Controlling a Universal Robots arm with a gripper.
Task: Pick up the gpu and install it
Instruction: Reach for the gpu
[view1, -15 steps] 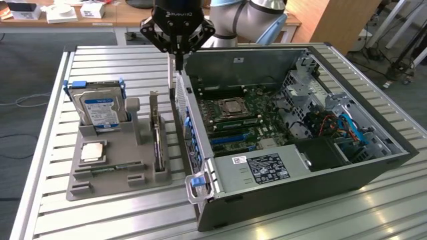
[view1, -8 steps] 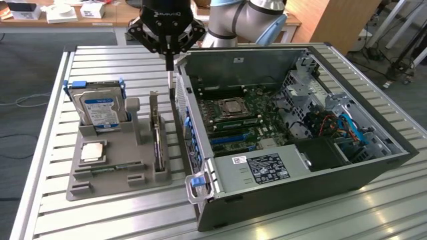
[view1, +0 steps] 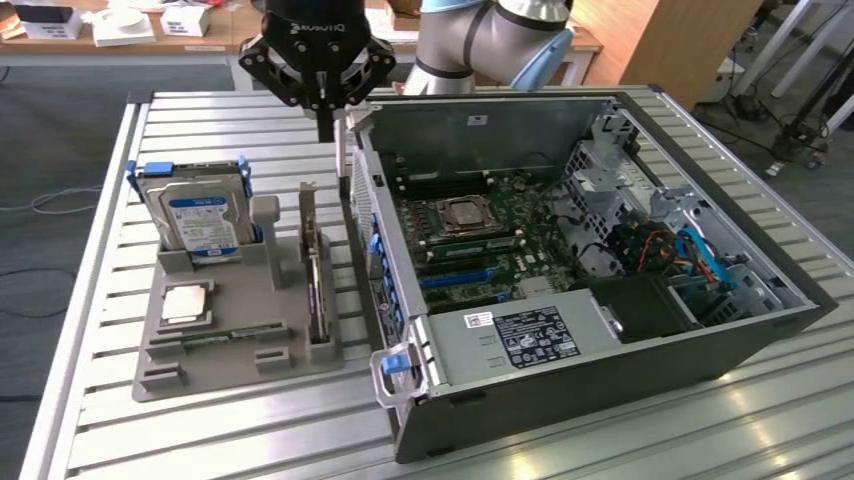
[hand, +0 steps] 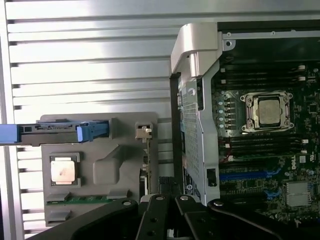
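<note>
The gripper (view1: 324, 125) hangs above the tabletop (view1: 200, 440) with its fingers pressed together into one narrow point aimed straight down. It holds nothing.

The gpu (view1: 312, 265) stands on its long edge in a slot of the grey holder (view1: 200, 372). The slot is on the side of the holder nearest the open computer case (view1: 601, 400). The card is upright, with its thin profile facing up. In the wrist view, it appears as a slim line (hand: 147, 165) with its metal bracket at one end.

In the exterior view, the gripper is above the card and beyond its far end, close to the upper corner of the case wall. Gripper and card are well apart and do not touch.

The same holder also carries:
- a hard drive (view1: 200, 218) in a blue frame, standing upright at the far end;
- a square processor (view1: 187, 303), lying flat;
- a narrow green memory stick (view1: 220, 338), standing on its long edge near the front.

The case lies on its side with its cover off, showing the motherboard (view1: 507, 240).
</note>
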